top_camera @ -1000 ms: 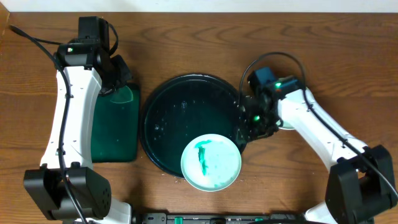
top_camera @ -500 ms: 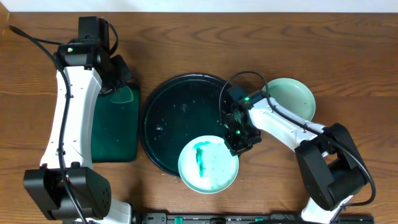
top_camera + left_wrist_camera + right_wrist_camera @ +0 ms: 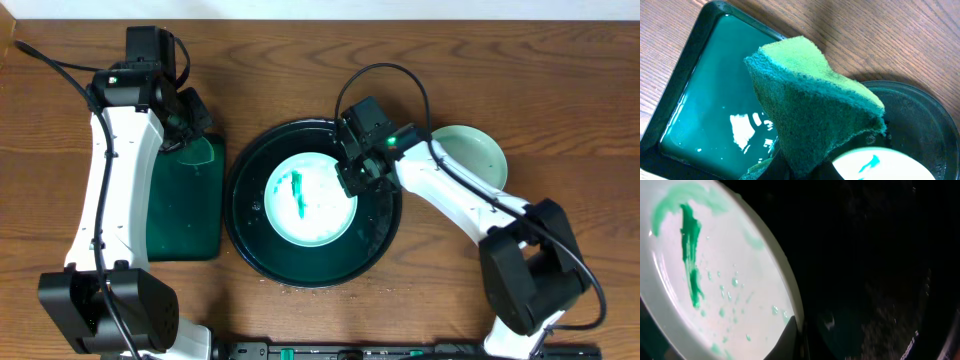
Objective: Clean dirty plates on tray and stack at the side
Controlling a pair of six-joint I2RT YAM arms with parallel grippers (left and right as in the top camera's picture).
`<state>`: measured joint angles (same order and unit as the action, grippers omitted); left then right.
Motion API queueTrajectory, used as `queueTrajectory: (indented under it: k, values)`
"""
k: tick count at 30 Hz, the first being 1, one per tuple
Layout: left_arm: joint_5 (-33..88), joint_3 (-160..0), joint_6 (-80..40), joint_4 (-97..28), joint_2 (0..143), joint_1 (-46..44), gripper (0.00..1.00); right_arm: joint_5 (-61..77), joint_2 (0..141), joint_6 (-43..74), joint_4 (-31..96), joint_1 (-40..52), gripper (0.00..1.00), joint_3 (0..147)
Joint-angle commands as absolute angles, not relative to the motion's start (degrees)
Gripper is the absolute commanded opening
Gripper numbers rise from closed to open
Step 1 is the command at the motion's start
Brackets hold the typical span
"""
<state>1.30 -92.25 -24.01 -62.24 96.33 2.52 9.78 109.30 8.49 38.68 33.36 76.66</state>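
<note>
The near part of the black tray is bare and wet, with small drops shining on it. The tray stands in the middle of the table, between the two arms.

A little farther, the smeared plate lies inside the tray, about at its centre. It is pale, and it carries one long green stroke on its left half and many small green spots around it. The right gripper is at the far right rim of this plate and is clamped on that rim. In the right wrist view one finger lies on the inner face of the plate just at the edge, and the dark floor of the tray is beside it.

To the right of the tray, the mint plate sits on the wood, apart from the tray. The right arm covers part of it.

On the left, the green tray stands just beside the black tray and holds a shiny teal liquid. Above its far end, the left gripper is pressed together on the sponge. The sponge is green and folded into a wedge, and it hangs between the liquid and the rim of the black tray
</note>
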Motion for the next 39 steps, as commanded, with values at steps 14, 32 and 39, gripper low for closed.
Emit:
queueTrajectory:
  k: [14, 32, 39]
  values:
    - [0.8, -90.3, -24.6, -61.8, 99.4, -3.0, 0.07, 9.7, 112.3, 28.8, 44.0, 33.4, 0.49, 79.4]
    - [3.8, -87.9, -27.0, -61.6, 103.2, -8.4, 0.07, 12.3, 118.6, 29.7, 42.9, 33.1, 0.01, 79.4]
    - [3.7, -78.2, -38.7, -54.9, 107.1, -20.3, 0.07, 12.3, 118.6, 29.7, 42.8, 33.1, 0.01, 79.4]
